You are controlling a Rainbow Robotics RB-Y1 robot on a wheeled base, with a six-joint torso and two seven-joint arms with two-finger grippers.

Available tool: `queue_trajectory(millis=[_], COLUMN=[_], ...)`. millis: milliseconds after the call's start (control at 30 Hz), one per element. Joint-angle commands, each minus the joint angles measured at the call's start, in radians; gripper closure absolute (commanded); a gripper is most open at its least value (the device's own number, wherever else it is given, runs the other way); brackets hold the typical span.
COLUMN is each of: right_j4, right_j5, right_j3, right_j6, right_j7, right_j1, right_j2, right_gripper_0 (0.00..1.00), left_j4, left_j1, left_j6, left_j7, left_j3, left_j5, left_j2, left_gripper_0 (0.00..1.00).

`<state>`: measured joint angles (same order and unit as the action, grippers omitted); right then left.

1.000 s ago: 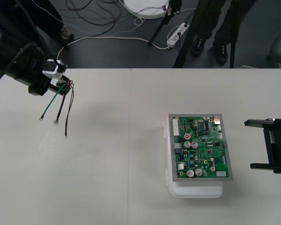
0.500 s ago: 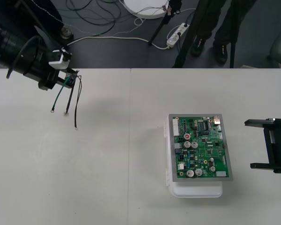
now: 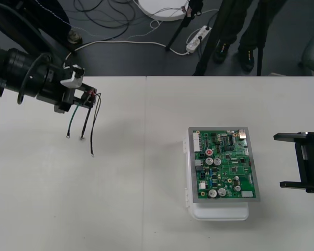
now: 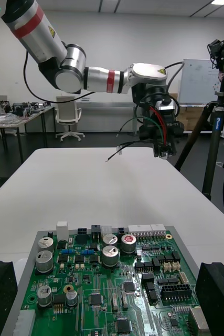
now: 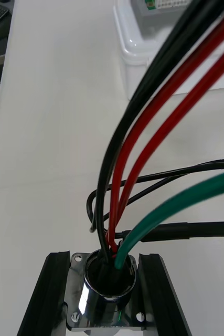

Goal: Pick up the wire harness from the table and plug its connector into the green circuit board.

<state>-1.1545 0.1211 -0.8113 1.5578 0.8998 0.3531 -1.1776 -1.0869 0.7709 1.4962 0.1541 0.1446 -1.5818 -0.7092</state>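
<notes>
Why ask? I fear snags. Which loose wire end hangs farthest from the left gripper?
The black wire on the board's side: its tip trails past the green wire's and the middle wire's.

Board (image 3: 223, 164) lies between harness (image 3: 86, 121) and right gripper (image 3: 278, 160).

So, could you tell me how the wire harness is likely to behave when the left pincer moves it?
Probably floppy: the thin red, black and green wire harness droops in loose curves from the left pincer, so its free ends may sway. Likely light: two black fingers hold it by its round metal socket alone. Loose ends might snag the green circuit board.
</notes>
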Motion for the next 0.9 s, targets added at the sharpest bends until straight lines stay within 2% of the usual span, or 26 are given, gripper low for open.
queue_trajectory(millis=[33, 300, 567, 900], right_j4=[0.004, 0.006, 0.006, 0.006], right_j5=[-0.012, -0.012, -0.018, -0.018], right_j3=[0.004, 0.004, 0.004, 0.006], right_j6=[0.013, 0.013, 0.013, 0.013], right_j7=[-0.044, -0.047, -0.059, -0.067], right_j1=[0.026, 0.026, 0.026, 0.026], right_j2=[0.004, 0.003, -0.001, -0.004], right_gripper_0=[0.00, 0.00, 0.00, 0.00], left_j4=[-0.208, -0.487, -0.680, -0.930], left_j1=[-0.108, -0.272, -0.390, -0.478], left_j6=[0.009, -0.114, -0.172, -0.172], left_j7=[-0.240, -0.455, -0.636, -0.892], left_j3=[-0.051, -0.059, -0.091, -0.126], left_j5=[-0.017, -0.018, -0.049, -0.303], left_j2=[0.028, 0.040, 0.096, 0.237], left_gripper_0=[1.00, 1.00, 1.00, 1.00])
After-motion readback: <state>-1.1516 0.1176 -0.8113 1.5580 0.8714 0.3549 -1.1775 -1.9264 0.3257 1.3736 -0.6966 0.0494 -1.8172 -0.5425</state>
